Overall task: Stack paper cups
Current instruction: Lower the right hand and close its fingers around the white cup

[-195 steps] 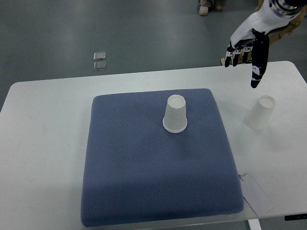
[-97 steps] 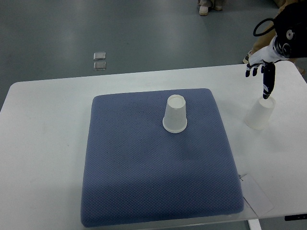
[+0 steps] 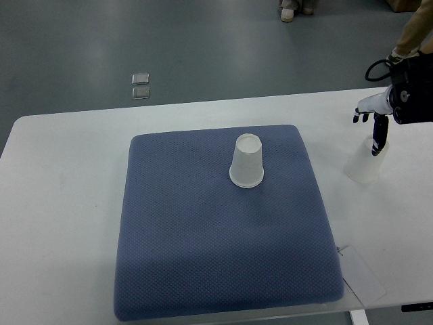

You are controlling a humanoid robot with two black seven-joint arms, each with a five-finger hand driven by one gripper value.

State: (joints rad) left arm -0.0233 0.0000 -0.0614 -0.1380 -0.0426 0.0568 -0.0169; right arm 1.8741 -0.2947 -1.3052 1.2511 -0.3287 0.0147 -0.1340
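One white paper cup (image 3: 247,161) stands upside down on the blue cushion pad (image 3: 216,250), near its far middle. A second upside-down paper cup (image 3: 364,164) stands on the white table (image 3: 61,203), right of the pad. My right hand (image 3: 374,123) comes in from the right edge and hovers over the far rim of that second cup. Its fingers are relaxed and hold nothing, and its dark thumb (image 3: 379,137) points down onto the cup's top. Whether the thumb touches the cup is unclear. The left arm is out of the picture.
A white card (image 3: 363,273) lies at the pad's near right corner. A person's shoes (image 3: 295,9) and a trouser leg (image 3: 411,32) show on the floor beyond the table. Two small clear squares (image 3: 141,86) lie on the floor.
My right hand has dropped from high above the table's far right corner down to the right-hand cup. Neither cup has moved.
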